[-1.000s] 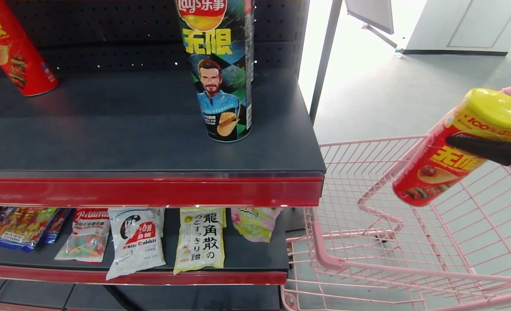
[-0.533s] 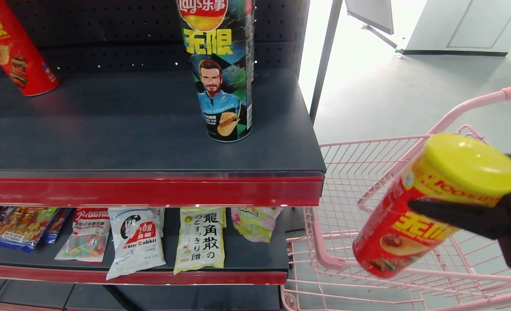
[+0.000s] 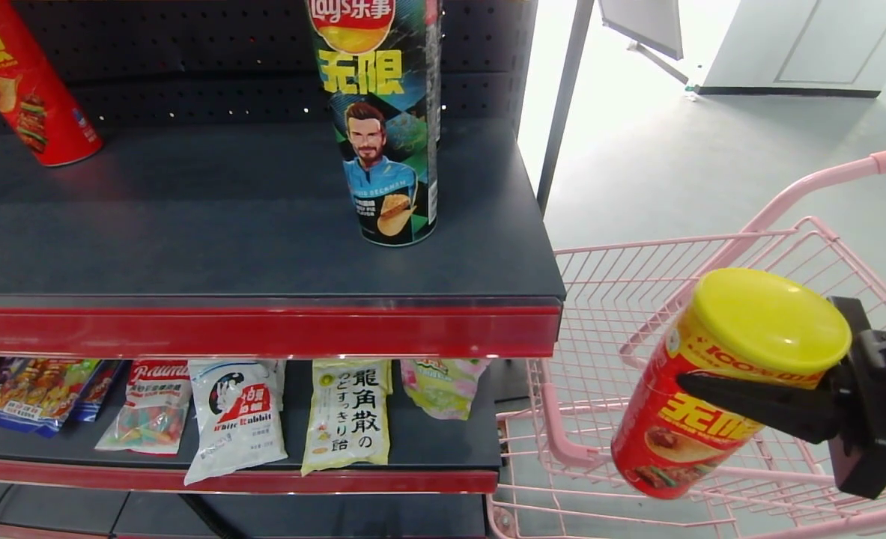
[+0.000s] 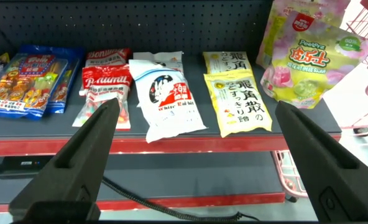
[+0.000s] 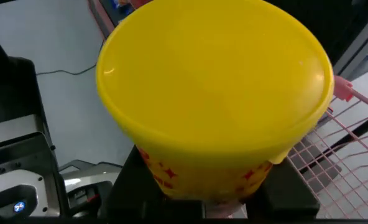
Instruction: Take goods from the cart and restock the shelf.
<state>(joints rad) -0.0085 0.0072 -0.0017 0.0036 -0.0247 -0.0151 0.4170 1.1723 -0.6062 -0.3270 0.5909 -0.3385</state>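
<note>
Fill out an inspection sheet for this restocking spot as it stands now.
Surface: dark upper shelf with a red front edge, mostly bare.
Job's things: red chip can with a yellow lid, tilted, held over the pink cart; green chip can upright on the upper shelf; second red can at the shelf's far left.
Clutter: snack bags on the lower shelf.
Grippers: right gripper shut on the red chip can; left gripper open, facing the lower shelf.
Cables: black cable under the lower shelf.
Surroundings: grey floor, metal post, white cabinet.
</note>
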